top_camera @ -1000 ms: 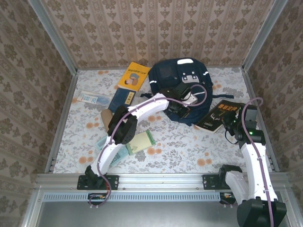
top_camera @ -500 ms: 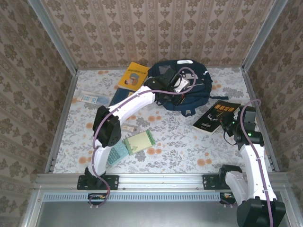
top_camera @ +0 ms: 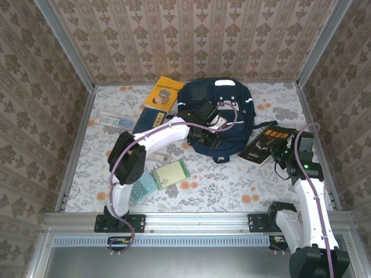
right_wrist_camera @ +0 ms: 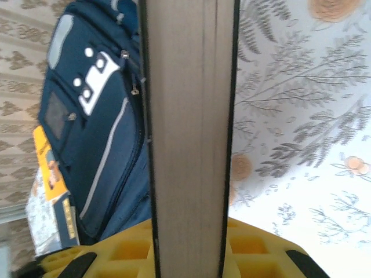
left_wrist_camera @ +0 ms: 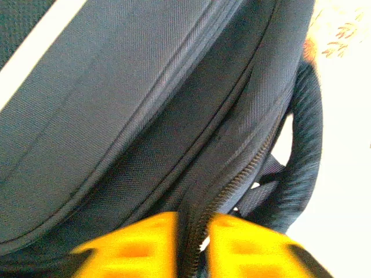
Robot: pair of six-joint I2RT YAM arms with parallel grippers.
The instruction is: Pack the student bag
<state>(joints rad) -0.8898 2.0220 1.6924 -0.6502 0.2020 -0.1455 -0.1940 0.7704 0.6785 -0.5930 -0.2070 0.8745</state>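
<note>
**Toward the far middle of the table: a navy bag and a gripped book**

The student bag (top_camera: 223, 107) lies flat there, a rounded pack of ribbed navy weave with thin white stripes, pale patches near its top and a padded strap curling off one side. The left gripper (left_wrist_camera: 193, 231) rests on the bag's near part. Its yellow fingers (left_wrist_camera: 139, 243) stand slightly apart with a zip seam running between them; whether they pinch the cloth I cannot tell. The right gripper (top_camera: 280, 152) is clamped on a thick black book (top_camera: 268, 141) just right of the bag, with the grey page edge squeezed between its fingers. A glossy yellow book (top_camera: 164, 92) touches the bag's left side. A green notebook (top_camera: 170, 172) lies nearer. The table (top_camera: 232, 179) wears a pale cloth printed with grey leaves and orange flowers. Beige damask wallpaper (top_camera: 191, 35) covers three walls, edged with metal posts (top_camera: 64, 43).
</note>
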